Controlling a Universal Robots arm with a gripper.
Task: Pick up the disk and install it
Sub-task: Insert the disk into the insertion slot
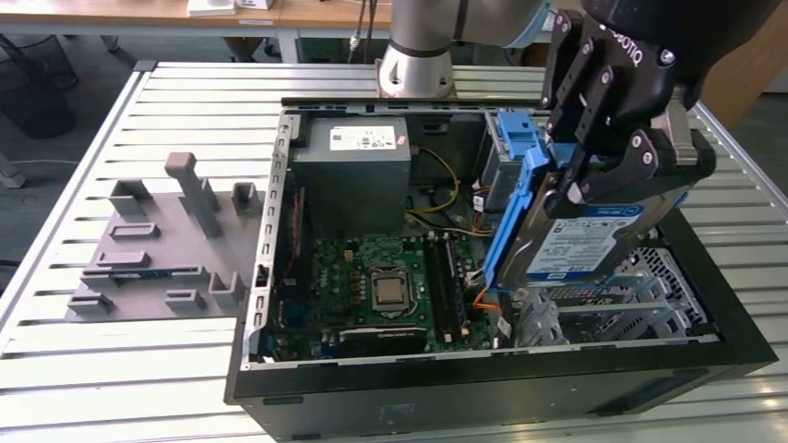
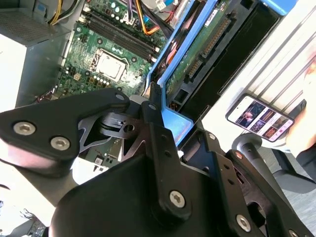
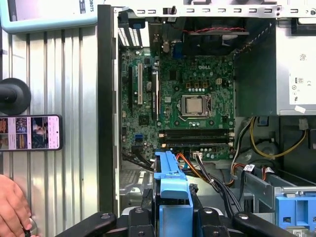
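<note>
My gripper (image 1: 612, 171) is shut on the disk (image 1: 585, 242), a silver drive with a white-and-blue label and a blue plastic frame. I hold it tilted on edge above the exterior view's right side of the open computer case (image 1: 726, 309), over the silver drive cage (image 1: 615, 309). In the second wrist view the disk (image 2: 197, 49) shows its green circuit-board underside and blue frame, clamped between the black fingers (image 2: 158, 133). The first wrist view shows the frame's blue edge (image 3: 170, 182), with the motherboard (image 3: 190, 106) beyond it.
A grey power-supply box (image 1: 357, 157) sits at the case's back. Cables (image 1: 449, 208) run beside the cage. A grey fixture plate with upright pegs (image 1: 161, 249) lies on the slatted table at the exterior view's left. A phone (image 3: 30, 132) and a person's hand (image 3: 12, 207) are beside the case.
</note>
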